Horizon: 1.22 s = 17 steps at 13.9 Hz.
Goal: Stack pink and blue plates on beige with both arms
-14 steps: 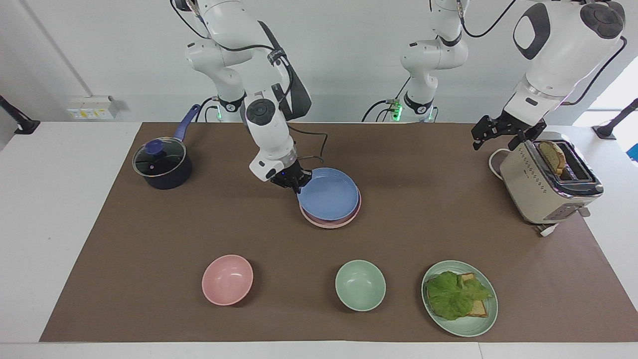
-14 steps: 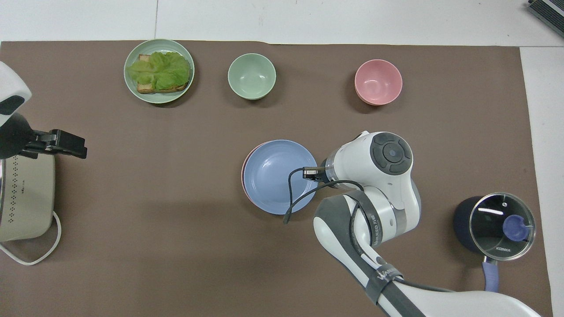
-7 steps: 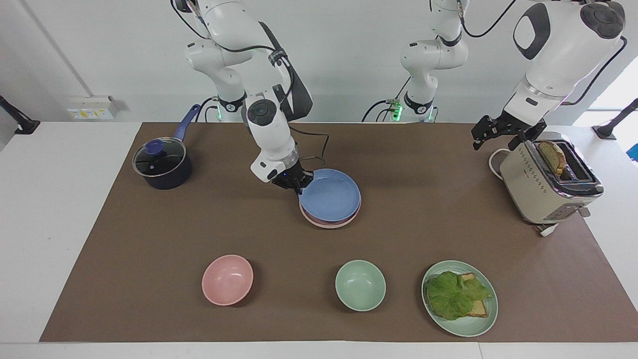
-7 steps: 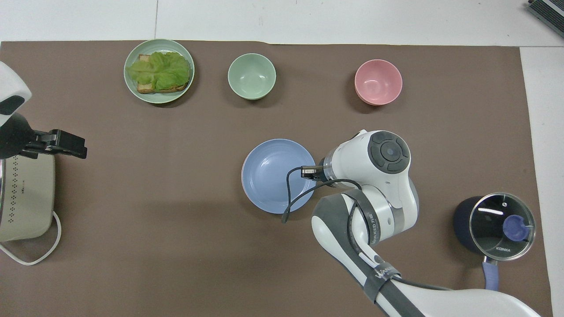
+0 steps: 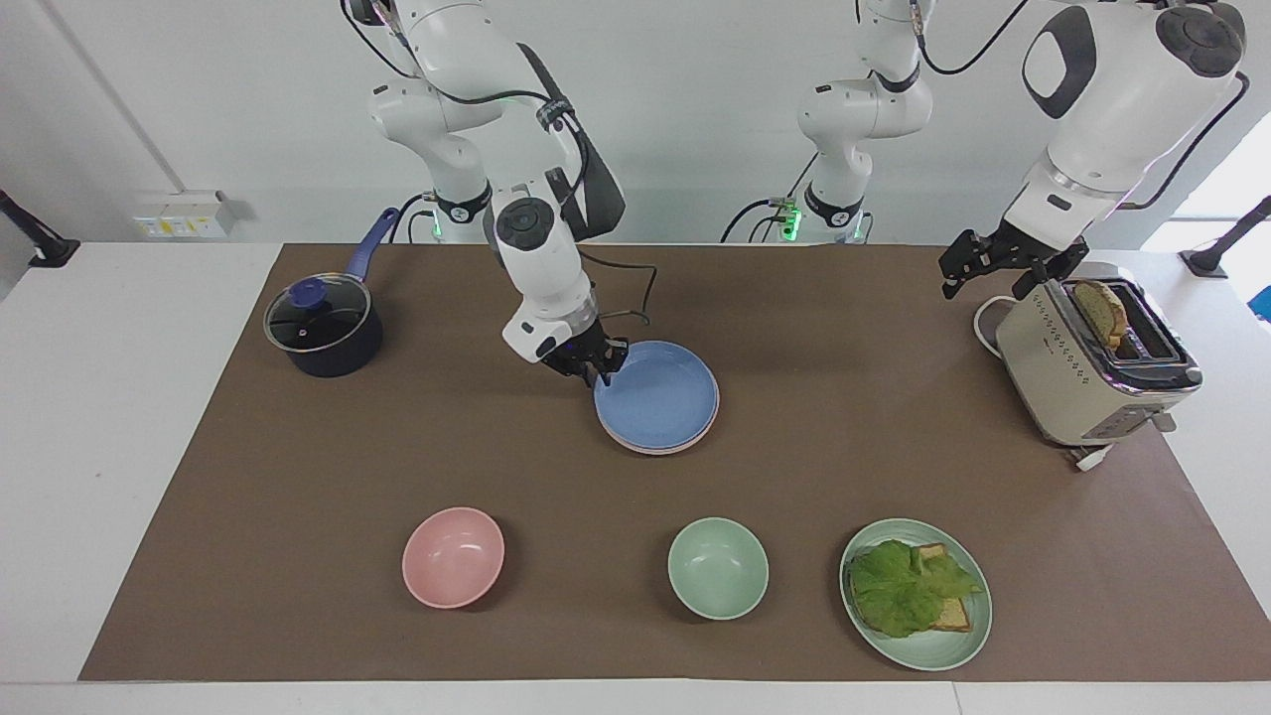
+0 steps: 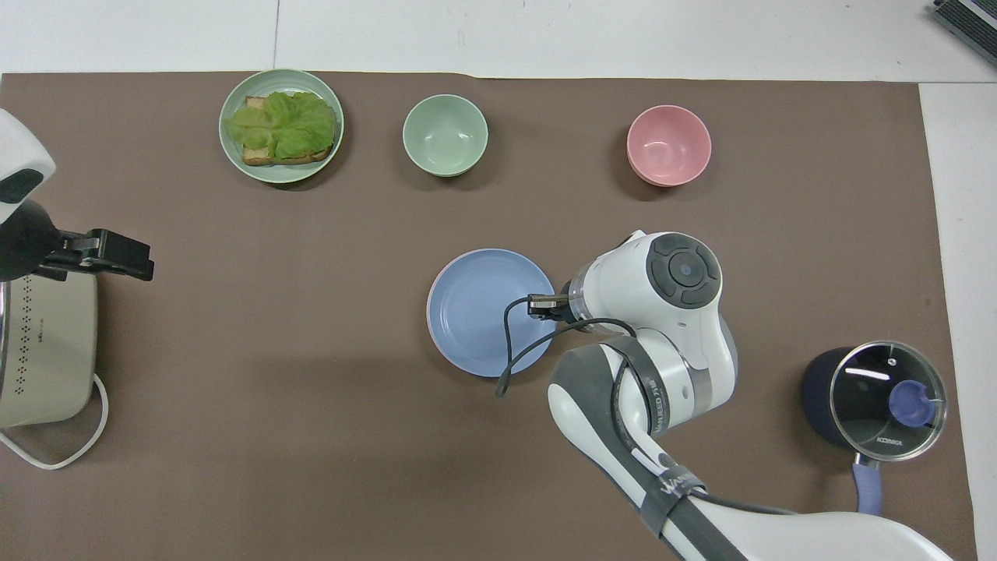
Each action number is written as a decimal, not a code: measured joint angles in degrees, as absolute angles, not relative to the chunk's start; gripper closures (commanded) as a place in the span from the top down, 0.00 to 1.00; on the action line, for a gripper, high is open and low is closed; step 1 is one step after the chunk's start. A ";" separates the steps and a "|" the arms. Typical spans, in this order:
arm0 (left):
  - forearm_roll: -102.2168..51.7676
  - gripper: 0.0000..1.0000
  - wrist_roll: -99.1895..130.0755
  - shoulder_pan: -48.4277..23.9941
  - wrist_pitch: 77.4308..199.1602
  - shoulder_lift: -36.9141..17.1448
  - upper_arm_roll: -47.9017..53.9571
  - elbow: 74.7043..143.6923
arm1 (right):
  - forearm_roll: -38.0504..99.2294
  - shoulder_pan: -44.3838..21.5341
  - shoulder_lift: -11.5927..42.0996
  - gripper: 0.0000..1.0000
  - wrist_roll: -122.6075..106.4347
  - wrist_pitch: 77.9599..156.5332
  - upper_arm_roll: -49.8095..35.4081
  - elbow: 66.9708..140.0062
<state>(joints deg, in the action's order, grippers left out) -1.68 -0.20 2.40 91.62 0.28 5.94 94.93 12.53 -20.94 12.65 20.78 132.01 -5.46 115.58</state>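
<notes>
The blue plate (image 5: 660, 397) (image 6: 487, 312) lies flat on top of the stack in the middle of the mat. Under it only a thin rim of the pink plate (image 5: 663, 448) (image 6: 428, 315) shows. The beige plate is hidden beneath them. My right gripper (image 5: 596, 367) is low at the blue plate's rim on the right arm's side, open, its fingers standing either side of the edge. In the overhead view the right arm's wrist covers that gripper. My left gripper (image 5: 983, 283) (image 6: 140, 265) waits open in the air beside the toaster.
A toaster (image 5: 1092, 372) holding bread stands at the left arm's end, a lidded saucepan (image 5: 323, 328) at the right arm's end. Farthest from the robots are a pink bowl (image 5: 453, 556), a green bowl (image 5: 717, 568) and a green plate (image 5: 958, 645) with lettuce on toast.
The blue plate has come down level and centred on the pink plate, covering most of it. The right gripper has opened at the rim. The left arm has not moved.
</notes>
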 measured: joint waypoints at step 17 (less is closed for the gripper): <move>-1.68 1.00 -0.20 2.41 91.62 0.28 5.95 94.93 | 4.65 -5.01 -4.00 1.00 20.37 102.51 -4.23 104.54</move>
<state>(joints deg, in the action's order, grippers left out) -1.68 -0.20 2.41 91.62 0.28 5.95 94.93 4.65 -5.01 -4.00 20.37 102.51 -4.23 104.54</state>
